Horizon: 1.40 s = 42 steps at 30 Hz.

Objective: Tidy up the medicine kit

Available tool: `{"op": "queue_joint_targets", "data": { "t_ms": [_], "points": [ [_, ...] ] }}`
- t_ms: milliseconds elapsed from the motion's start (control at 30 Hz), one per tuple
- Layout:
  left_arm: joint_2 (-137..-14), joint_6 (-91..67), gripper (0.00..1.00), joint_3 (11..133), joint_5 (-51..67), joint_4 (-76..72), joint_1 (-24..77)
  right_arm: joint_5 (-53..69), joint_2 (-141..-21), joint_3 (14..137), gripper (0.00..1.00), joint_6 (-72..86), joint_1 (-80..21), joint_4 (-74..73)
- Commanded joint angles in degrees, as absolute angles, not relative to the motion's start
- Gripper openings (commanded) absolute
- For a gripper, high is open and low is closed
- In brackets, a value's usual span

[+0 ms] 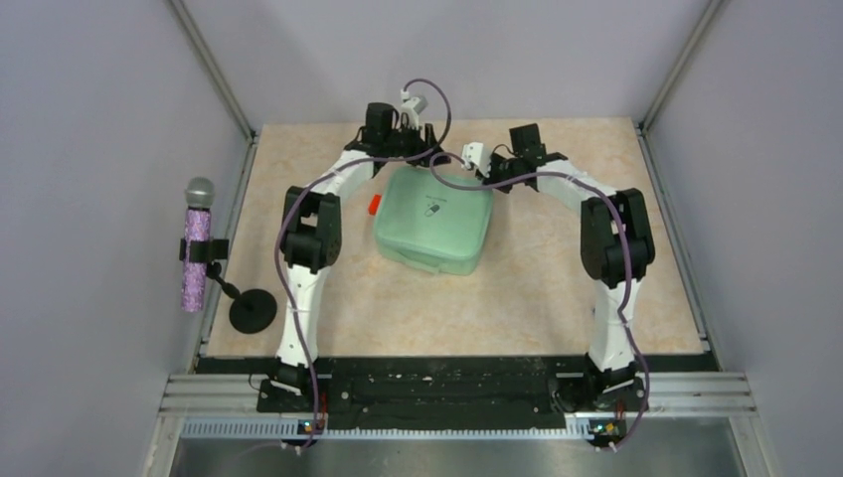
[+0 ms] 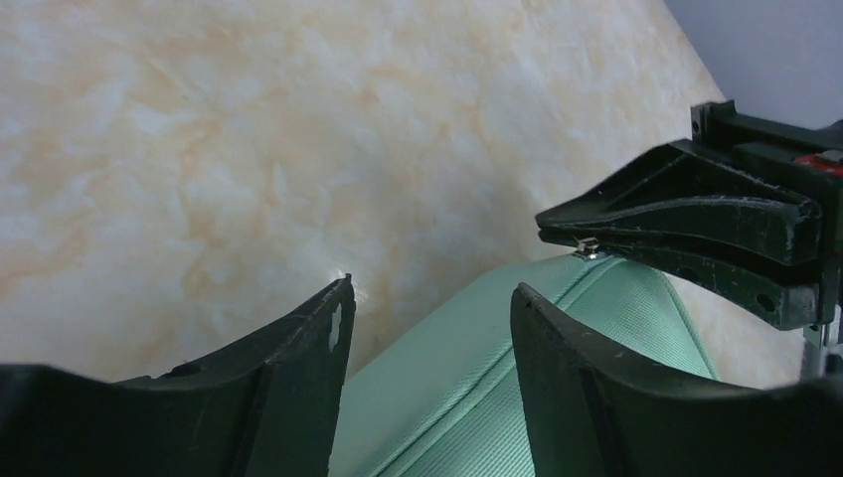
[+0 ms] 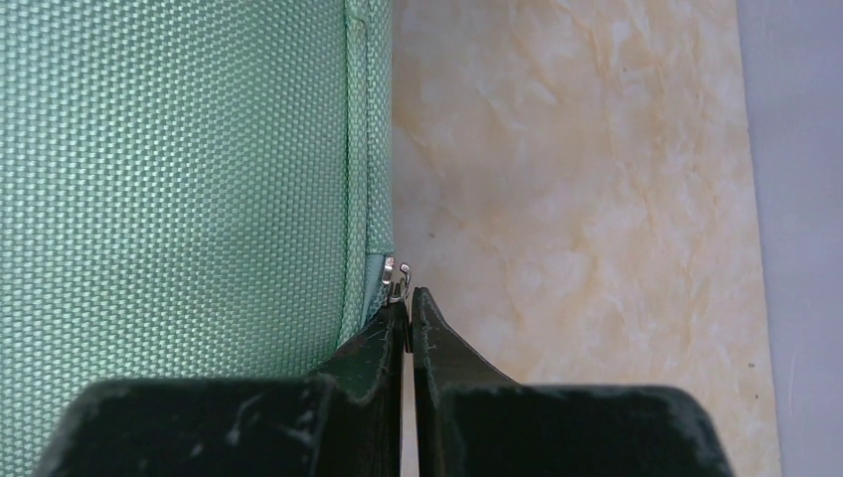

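The medicine kit (image 1: 434, 221) is a mint-green woven case with a zip, lying closed in the middle of the table. My left gripper (image 2: 432, 286) is open at its far left corner, and the kit's edge (image 2: 467, 388) lies below the gap without touching the fingers. From the right, my right gripper (image 3: 410, 296) reaches the kit's far edge (image 3: 179, 179). It is shut on the small metal zipper pull (image 3: 400, 278). The left wrist view shows those shut fingers (image 2: 676, 214) and the pull (image 2: 589, 248). From above, both grippers sit at the kit's far side, left (image 1: 410, 159) and right (image 1: 472, 177).
A small orange-red object (image 1: 375, 205) lies on the table just left of the kit. A purple microphone (image 1: 196, 243) on a black stand (image 1: 253, 310) is at the left edge. Grey walls enclose the beige tabletop (image 1: 557, 288).
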<state>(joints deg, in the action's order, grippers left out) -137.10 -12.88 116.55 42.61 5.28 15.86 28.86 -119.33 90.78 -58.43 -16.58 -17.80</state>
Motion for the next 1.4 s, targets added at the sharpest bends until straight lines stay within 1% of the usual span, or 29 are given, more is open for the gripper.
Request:
{"op": "queue_joint_targets", "data": {
  "t_ms": [0, 100, 167, 267, 333, 400, 533, 767, 867, 1033, 1167, 1200, 1300, 1367],
  "points": [
    [-130.3, -15.8, 0.61, 109.1, 47.5, 2.2, 14.4, 32.4, -118.8, 92.7, 0.00, -57.2, -18.3, -13.1],
    [-123.8, -22.7, 0.55, 96.8, 53.6, -3.5, 12.8, 33.3, -118.0, 91.7, 0.00, -57.7, -18.3, -13.0],
    [-119.7, -22.1, 0.52, 91.1, 57.0, -3.0, 12.2, 35.2, -117.2, 90.6, 0.00, -58.6, -18.3, -12.9],
    [-115.1, -19.5, 0.51, 84.3, 59.7, -1.1, 12.1, 36.9, -115.9, 89.3, 0.00, -61.3, -19.0, -13.5],
    [-114.1, -19.7, 0.53, 82.2, 59.7, -1.5, 12.1, 37.9, -115.1, 88.3, 0.00, -64.6, -19.6, -15.0],
    [-115.3, -20.4, 0.57, 83.7, 59.9, -1.5, 12.2, 38.3, -114.1, 87.3, 0.00, -68.7, -20.2, -16.5],
    [-121.6, -21.0, 0.59, 91.1, 59.6, -0.7, 13.4, 39.0, -113.5, 87.1, 0.00, -75.9, -20.6, -19.9],
    [-130.8, -18.2, 0.60, 103.0, 58.8, 0.6, 17.2, 39.3, -113.7, 89.0, 0.00, -80.8, -20.7, -21.4],
    [-133.4, -19.5, 0.55, 104.6, 61.1, 1.5, 18.2, 39.0, -114.1, 89.4, 0.00, -80.7, -20.7, -21.3],
    [-134.3, -16.8, 0.49, 104.5, 64.8, 4.8, 18.5, 38.4, -113.8, 88.9, 0.00, -80.3, -20.7, -21.3],
    [-135.0, -12.1, 0.47, 105.0, 64.4, 10.4, 18.5, 38.5, -113.6, 88.3, 0.00, -79.9, -20.7, -21.1],
    [-135.3, -10.9, 0.48, 105.4, 64.6, 11.9, 18.6, 38.3, -113.6, 88.3, 0.00, -79.7, -20.7, -21.0],
    [-136.1, -5.4, 0.57, 106.5, 63.8, 17.6, 18.8, 37.7, -113.5, 88.2, 0.00, -78.9, -20.7, -20.3],
    [-136.1, -3.3, 0.60, 105.5, 62.5, 18.5, 18.8, 37.3, -113.5, 88.1, 0.00, -78.7, -20.7, -19.9]
  ]
}}
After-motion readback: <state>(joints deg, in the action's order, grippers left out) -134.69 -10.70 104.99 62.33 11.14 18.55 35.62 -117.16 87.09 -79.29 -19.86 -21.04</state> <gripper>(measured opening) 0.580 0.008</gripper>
